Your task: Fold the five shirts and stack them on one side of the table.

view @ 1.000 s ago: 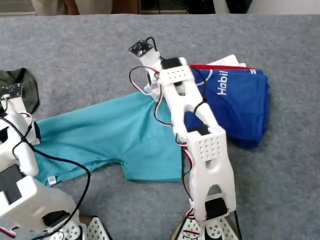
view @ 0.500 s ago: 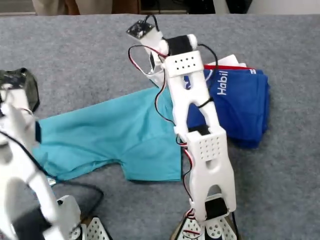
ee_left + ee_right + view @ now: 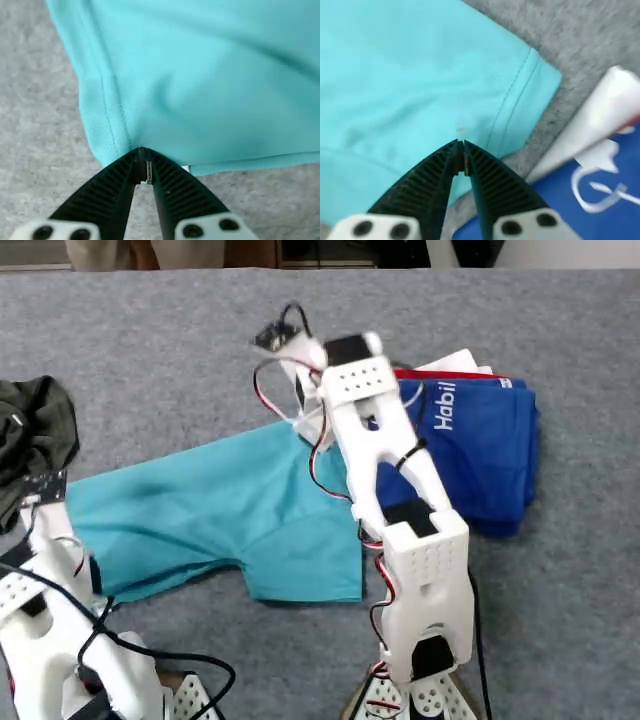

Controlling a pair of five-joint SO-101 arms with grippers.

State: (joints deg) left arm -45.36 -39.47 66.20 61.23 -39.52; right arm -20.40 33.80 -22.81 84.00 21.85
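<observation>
A teal shirt (image 3: 220, 510) lies spread flat across the middle of the grey table (image 3: 150, 330). My left gripper (image 3: 62, 525) is at the shirt's left edge. In the left wrist view the left gripper (image 3: 142, 162) is shut, with the hem corner of the teal shirt (image 3: 200, 75) lying flat beneath its tips. My right gripper (image 3: 298, 412) is at the shirt's far right corner. In the right wrist view it (image 3: 460, 150) is shut above the sleeve of the teal shirt (image 3: 395, 75), a little in from the hem.
A folded blue shirt (image 3: 470, 450) tops a stack at the right, with red and white layers showing under it, close beside the right arm. A crumpled dark green shirt (image 3: 35, 435) lies at the table's left edge. Bare grey cloth stretches along the far side.
The left arm has swung from the dark green shirt down to the teal shirt's left edge. The right arm rose a little and is now above the far right corner.
</observation>
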